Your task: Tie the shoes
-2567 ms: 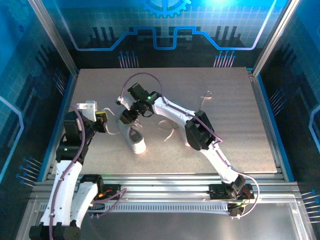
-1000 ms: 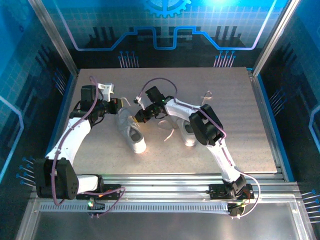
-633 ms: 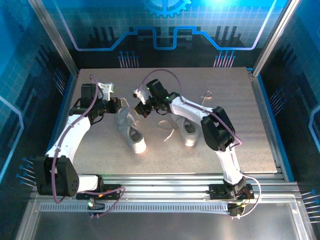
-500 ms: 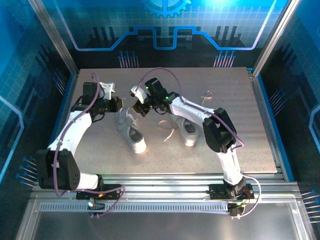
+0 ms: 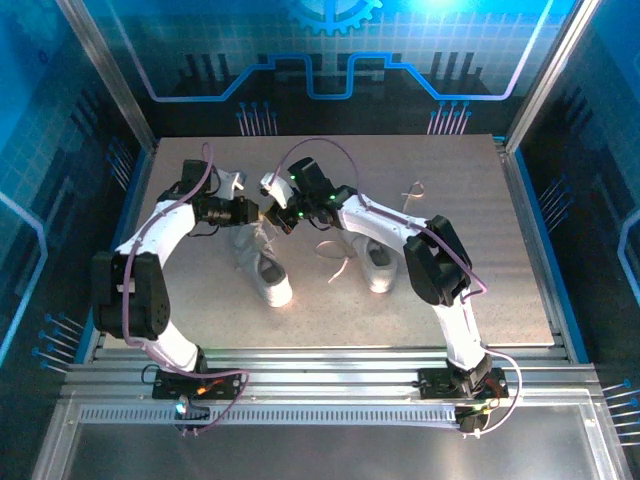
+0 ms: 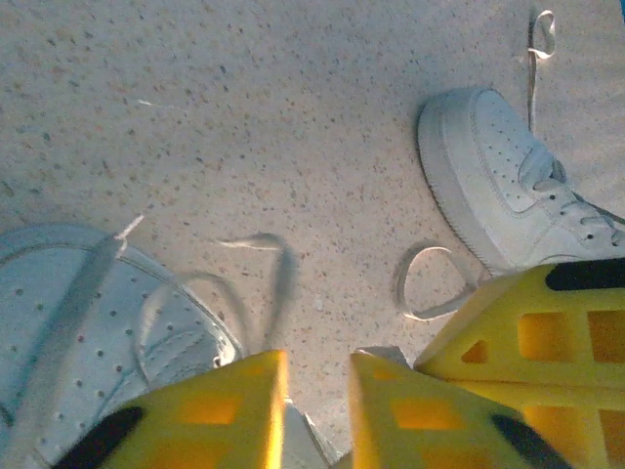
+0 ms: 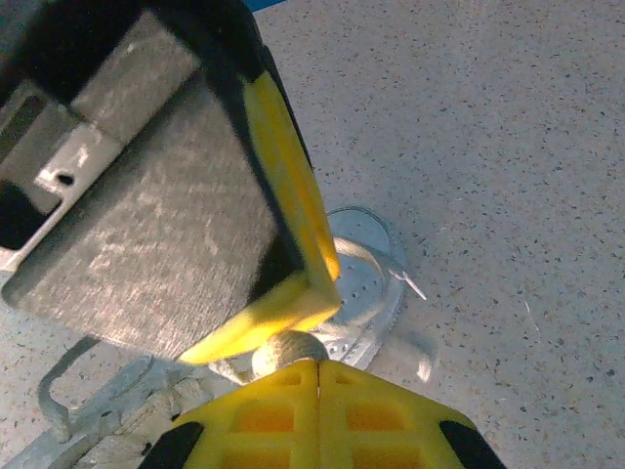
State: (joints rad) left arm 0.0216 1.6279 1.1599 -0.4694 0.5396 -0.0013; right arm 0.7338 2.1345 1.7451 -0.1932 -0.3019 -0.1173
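The left end effector (image 6: pixel 317 410) has its yellow fingers (image 6: pixel 225 415) slightly spread, with a narrow gap between them. Just at its 3 o'clock in the left wrist view stands the yellow body of the right end effector (image 7: pixel 318 376), whose fingers are pressed together. A small white lump of lace (image 7: pixel 288 352) sits right at their tips; whether it is pinched cannot be told. In the right wrist view one yellow finger of the left end effector crosses close above that lump.

From above, the two end effectors meet tip to tip over the far end of the first shoe (image 6: pixel 68 332). This white sneaker lies on the counter (image 5: pixel 480 280) left of centre, its length running toward 6 o'clock. Slack loops of lace rise from its perforated upper.

The second shoe (image 6: pixel 508 186) lies apart from the first, at about 4 o'clock from the end effectors in the top view. An open lace loop (image 6: pixel 430 283) rests on the counter just beside its sole, between the two shoes. A thin lace curl (image 5: pixel 413 190) lies farther out at about 2 o'clock.
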